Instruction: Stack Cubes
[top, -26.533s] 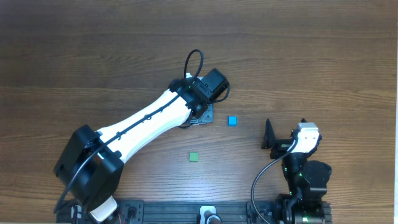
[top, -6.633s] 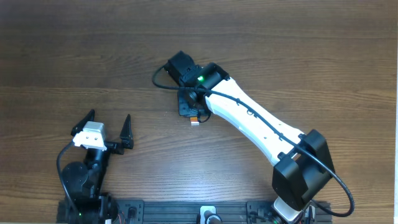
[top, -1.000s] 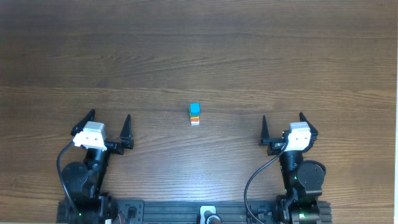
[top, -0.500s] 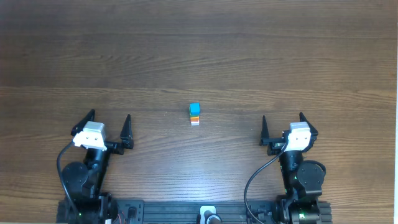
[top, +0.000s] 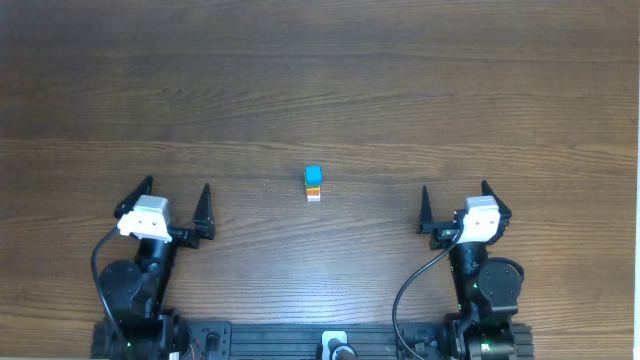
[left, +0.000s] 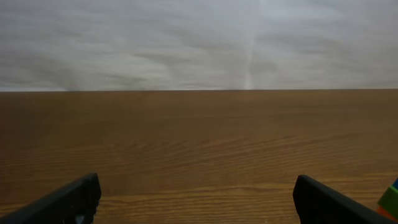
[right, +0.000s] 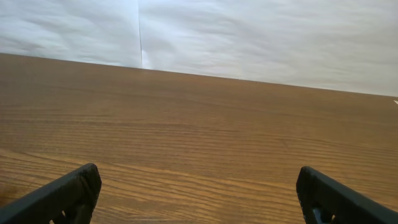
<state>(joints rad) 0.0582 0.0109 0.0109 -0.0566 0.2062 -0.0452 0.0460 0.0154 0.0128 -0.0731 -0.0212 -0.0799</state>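
A small stack of cubes (top: 313, 184) stands upright at the middle of the wooden table (top: 320, 90), with a blue cube on top, a green one and then an orange one under it and a pale one at the bottom. Its edge (left: 390, 200) shows in the left wrist view beside the finger. My left gripper (top: 178, 185) rests open near its base, well to the left of the stack, with nothing between its fingers (left: 68, 200). My right gripper (top: 454, 187) rests open near its base, well to the right of the stack, also with nothing in it; its fingers (right: 59, 196) frame bare wood.
A pale wall (right: 249, 37) rises behind the table's far edge. The arms' mounting rail (top: 320, 340) runs along the near edge.
Nothing has moved over the last second. Before that, the right arm reached out over the cubes at the middle; it has since drawn back to its base, leaving the stack standing alone.
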